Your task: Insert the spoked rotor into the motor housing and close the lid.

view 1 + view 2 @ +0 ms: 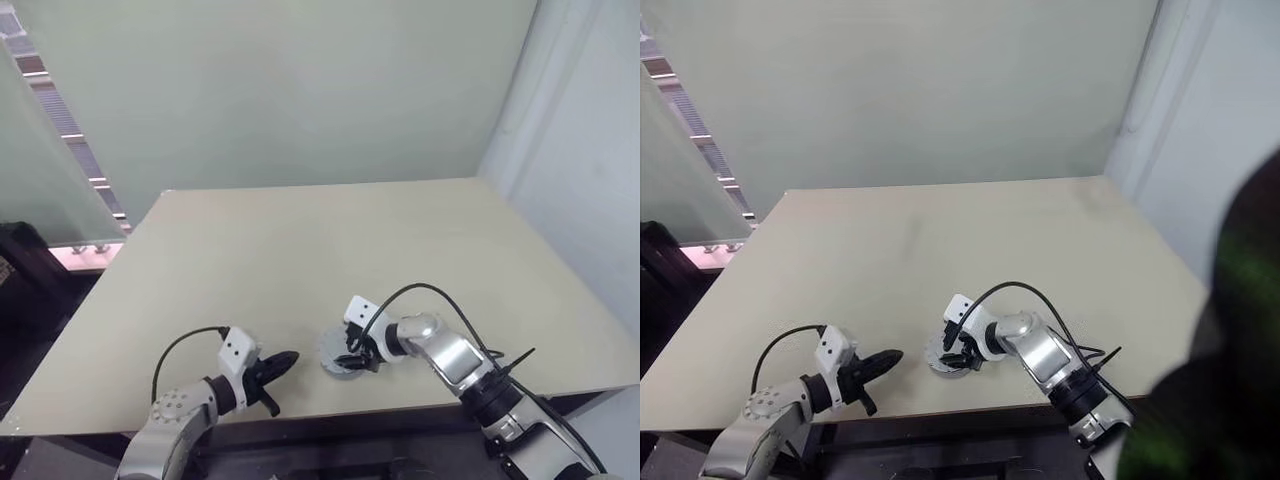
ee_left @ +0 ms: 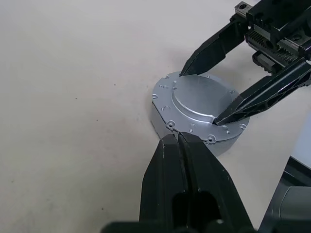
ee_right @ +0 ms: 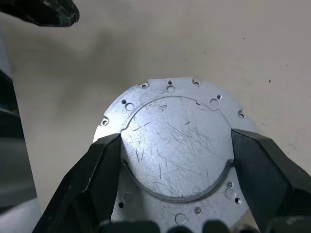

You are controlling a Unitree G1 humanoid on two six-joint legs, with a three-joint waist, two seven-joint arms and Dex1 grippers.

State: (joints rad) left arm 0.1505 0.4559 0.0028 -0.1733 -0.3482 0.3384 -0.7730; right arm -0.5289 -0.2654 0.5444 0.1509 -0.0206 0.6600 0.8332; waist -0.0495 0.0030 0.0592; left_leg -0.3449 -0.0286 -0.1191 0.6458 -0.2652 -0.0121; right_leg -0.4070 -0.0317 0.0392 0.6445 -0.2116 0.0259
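The motor housing (image 2: 194,99) lies near the table's front edge, a silvery scratched plate with a raised round centre and small holes round its flange facing up. My right gripper (image 3: 176,138) straddles that raised centre, one fingertip pressed against its rim on each side. My left gripper (image 2: 176,137) is shut and empty. Its tip is held just short of the housing, and from the head (image 1: 290,357) it points at the housing from the left. The spoked rotor and the lid are out of view.
The beige table (image 1: 300,240) stretches bare behind the housing to a pale wall. Its front edge (image 1: 330,410) runs just under both grippers. A dark gap lies past its left edge.
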